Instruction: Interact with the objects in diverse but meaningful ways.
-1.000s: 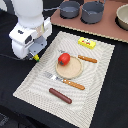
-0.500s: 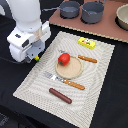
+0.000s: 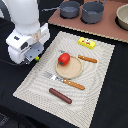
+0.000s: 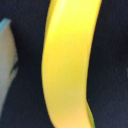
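Occupying the exterior view's left, the white arm (image 3: 22, 20) stands over the left edge of the striped placemat (image 3: 100, 85), with its gripper (image 3: 34, 56) low over the dark table (image 3: 117, 100) just off that edge; the jaws are wide open. Only a small yellow tip of the banana (image 3: 36, 58) shows beneath the gripper in the exterior view, while the wrist view is filled by the banana (image 4: 67, 65) as a broad curved yellow band against a dark ground. Beyond the placemat, on a reddish board (image 3: 110, 27), stand two dark pots (image 3: 92, 12) and, at the exterior view's right edge, part of a tan bowl (image 3: 123, 16); their contents cannot be made out. The round tan plate (image 3: 72, 69) lies at the placemat's centre and carries the red round fruit (image 3: 64, 59) on its rim nearest the arm. The fork (image 3: 65, 81) lies just beside the plate's near edge, the knife (image 3: 88, 59) touches its far side. The brown sausage (image 3: 60, 95) lies near the placemat's front edge, apart from the fork. The yellow box (image 3: 87, 43) sits near the far edge.
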